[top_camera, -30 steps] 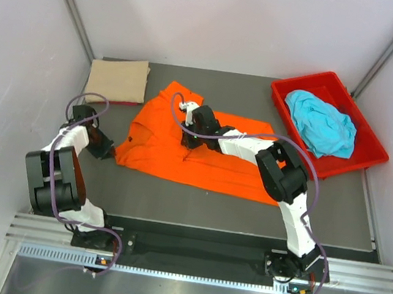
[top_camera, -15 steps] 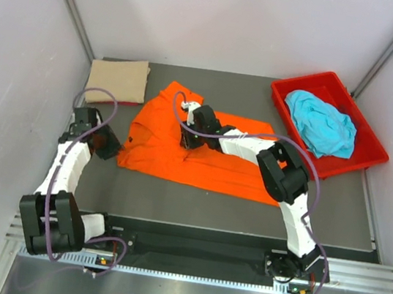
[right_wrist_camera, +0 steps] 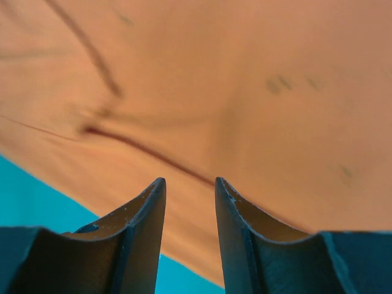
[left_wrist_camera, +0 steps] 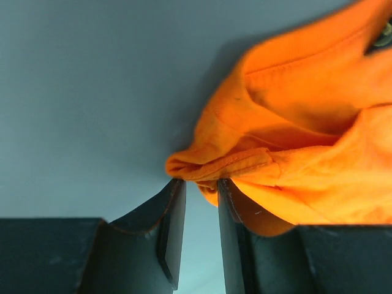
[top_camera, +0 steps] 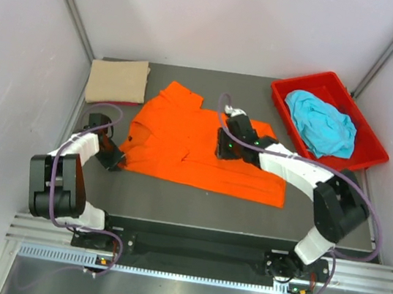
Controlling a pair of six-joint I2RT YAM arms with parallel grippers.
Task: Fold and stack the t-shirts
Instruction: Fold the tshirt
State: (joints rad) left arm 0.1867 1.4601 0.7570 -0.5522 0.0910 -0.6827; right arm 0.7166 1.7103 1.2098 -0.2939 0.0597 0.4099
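The bright orange t-shirt (top_camera: 182, 145) lies spread on the grey table, in the middle. My left gripper (top_camera: 111, 156) is low at its near left corner. In the left wrist view the jaws (left_wrist_camera: 199, 182) stand a narrow gap apart, with the bunched orange hem (left_wrist_camera: 220, 165) right at their tips. My right gripper (top_camera: 220, 147) is over the shirt's right half, open and empty, and the cloth (right_wrist_camera: 245, 92) fills the right wrist view beyond its tips (right_wrist_camera: 190, 179). The tan t-shirt (top_camera: 117, 81) lies folded at the back left. The turquoise t-shirt (top_camera: 322, 125) lies crumpled in the bin.
The red plastic bin (top_camera: 372, 133) stands at the back right, angled. White enclosure walls close in on the left, back and right. A strip of grey table (top_camera: 195, 206) runs between the shirt and the arm bases.
My right gripper has moved right across the orange shirt, which lies much as it did before. My left gripper has come in to the shirt's near left corner.
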